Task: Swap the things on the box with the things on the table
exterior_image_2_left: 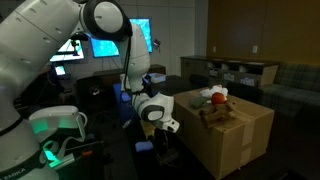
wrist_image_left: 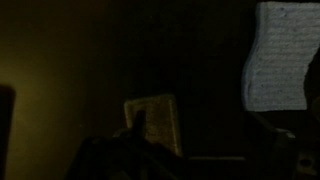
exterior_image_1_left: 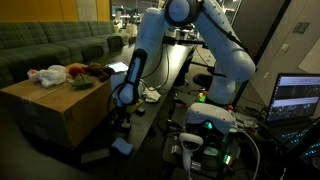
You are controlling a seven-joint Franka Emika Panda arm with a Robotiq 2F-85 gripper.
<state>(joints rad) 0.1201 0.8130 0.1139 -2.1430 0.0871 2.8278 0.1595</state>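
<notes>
**Fig. — Claw position relative to box and table.** My claw (exterior_image_1_left: 124, 100) hangs low over the table, beside the box (exterior_image_1_left: 60, 112), its tip below the level of the box top. Its jaws stand wide. The claw is dark against a dark ground in both exterior views, and the wrist view is nearly black.

**Box.** The brown cardboard box stands just beside the claw. It is to the claw's left in an exterior view and to its right in an exterior view (exterior_image_2_left: 232, 140), where the claw (exterior_image_2_left: 163, 128) sits off its left wall. On its flat top lie a white bundle (exterior_image_1_left: 52, 75) and some red and dark items (exterior_image_1_left: 82, 72). They lie above the claw and apart from it.

**Table.** The glossy black top runs away toward the far side, right of the claw. A small pale thing (exterior_image_1_left: 150, 95) lies at its near end.

**Edges and room.** The box's near right corner edge is the edge closest to the claw. The strip between box and claw is narrow. A blue item (exterior_image_1_left: 122, 147) lies low beneath the claw. My green-lit base (exterior_image_1_left: 210, 125) is to the right, and a laptop (exterior_image_1_left: 300, 100) is further right.

**Wrist view.** A tan square (wrist_image_left: 150, 120) and a pale sheet (wrist_image_left: 278, 70) can be made out.
</notes>
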